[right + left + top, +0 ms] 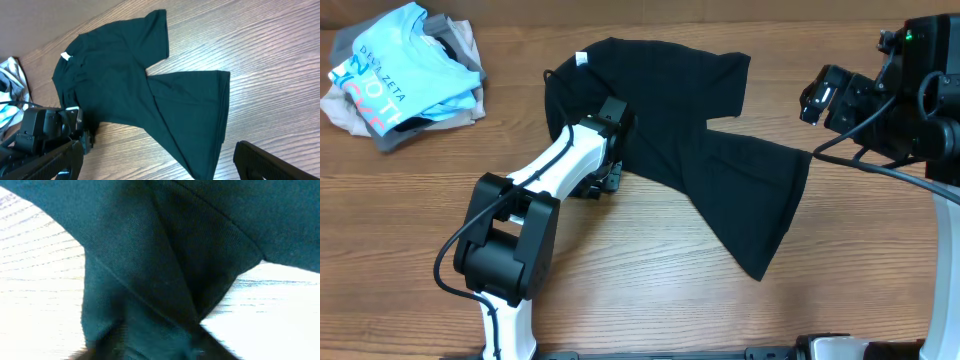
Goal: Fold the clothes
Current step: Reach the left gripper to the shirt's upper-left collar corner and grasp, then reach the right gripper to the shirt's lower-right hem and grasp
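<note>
Black clothes (720, 150) lie spread mid-table (650, 290), my left gripper (607, 172) closing on their left edge.
Only my left wrist view shows that grip closing: fabric puckers between the fingers (107, 345). Overhead shows the light blue tee (405, 65) heaped on grey and beige garments, well apart at far left. My right gripper (820, 95) hangs released beside the shirt's right side, and the right wrist view shows the white neck label (64, 56).
</note>
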